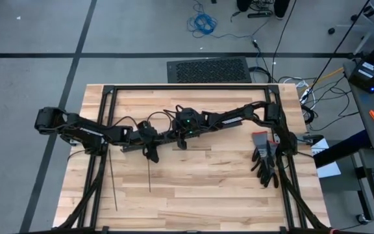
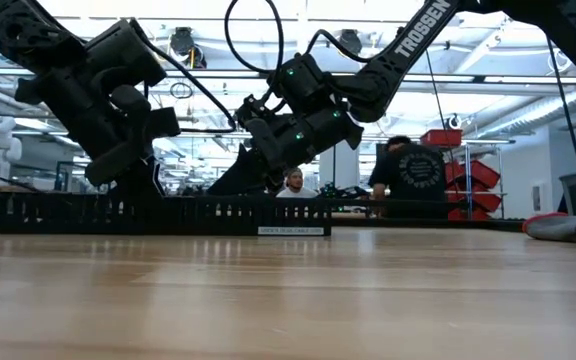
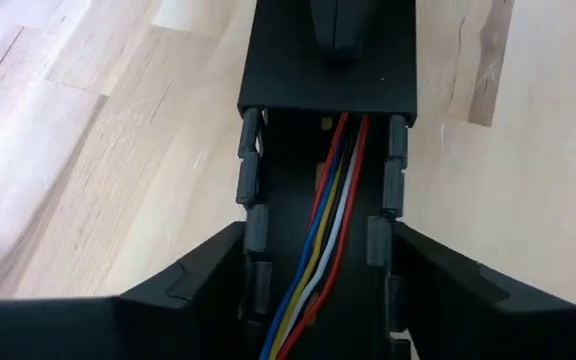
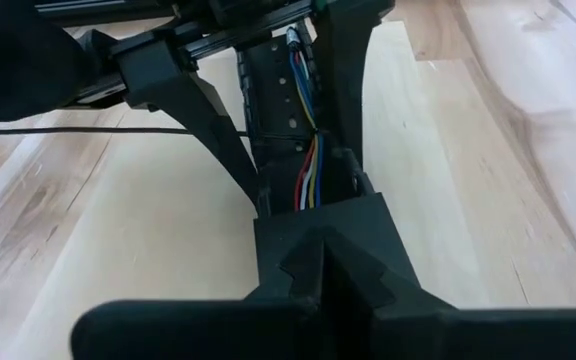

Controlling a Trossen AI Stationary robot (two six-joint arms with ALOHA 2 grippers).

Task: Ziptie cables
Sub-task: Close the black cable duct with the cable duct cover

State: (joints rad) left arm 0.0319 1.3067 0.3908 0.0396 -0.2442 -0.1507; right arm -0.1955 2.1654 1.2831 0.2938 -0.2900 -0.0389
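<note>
At the middle of the pale wooden desk [image 1: 193, 188], thin red, blue, yellow and white cables [image 3: 320, 250] lay inside a long black slotted duct [image 3: 268, 120], straddled by the left gripper [image 3: 313, 275], jaws apart, while the right gripper [image 4: 318, 265], jaws together, rested on its cover.

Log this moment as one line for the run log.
left gripper: astride slotted duct | right gripper: shut, on duct | cables: lying in duct | zipties: on table, untouched

The cables [image 3: 323, 250] run out of the left wrist view's lower edge, their far ends hidden under the duct's cover [image 3: 328, 60]. From above, both arms hide them. The zipties [image 1: 113, 185] are thin, but two show from above
</note>
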